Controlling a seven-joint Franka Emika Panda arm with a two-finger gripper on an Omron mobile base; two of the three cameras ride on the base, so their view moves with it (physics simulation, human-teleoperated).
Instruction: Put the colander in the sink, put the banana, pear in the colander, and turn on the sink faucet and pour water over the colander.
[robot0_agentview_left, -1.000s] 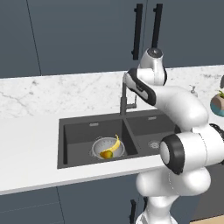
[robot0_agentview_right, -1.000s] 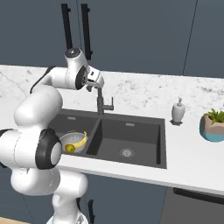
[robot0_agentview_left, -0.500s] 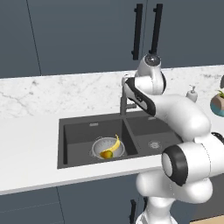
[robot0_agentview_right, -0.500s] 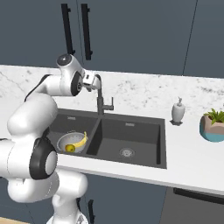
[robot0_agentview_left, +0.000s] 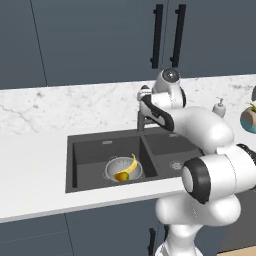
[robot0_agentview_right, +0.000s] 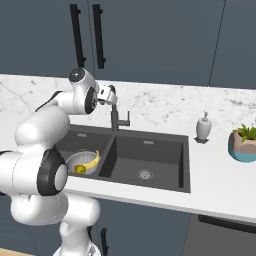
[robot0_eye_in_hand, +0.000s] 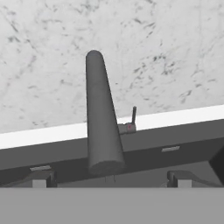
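Dark blue cabinets back a white marble counter (robot0_agentview_left: 45, 115) with the sink (robot0_agentview_left: 82, 150) cut into its middle. The colander (robot0_agentview_left: 122, 170) sits in the left basin near the divider, with the banana (robot0_agentview_left: 131, 164) curved across it and the pear (robot0_agentview_left: 121, 176) tucked at its front rim. So the fruit is in place, and what remains looks like the water.

The faucet (robot0_agentview_right: 115, 117) stands at the sink's back edge, on the line between the basins. The gripper (robot0_agentview_right: 106, 94) hovers just above its bent spout, jaws spread wide and holding nothing. From the hand view the spout (robot0_eye_in_hand: 101, 118) runs between the two fingertips (robot0_eye_in_hand: 39, 178), and the small lever (robot0_eye_in_hand: 132, 119) sticks up from the faucet's right side, apart from both tips.

I'd judge the lever is the part to work: thin, stiff metal, probably slick, and short enough that a loose pinch could slide off. A nudge from one finger against its upper end seems safer than squeezing. The spout is rigid too, and likely swivels; it may need turning toward the left basin so the stream lands on the colander, taken broadside near its end.
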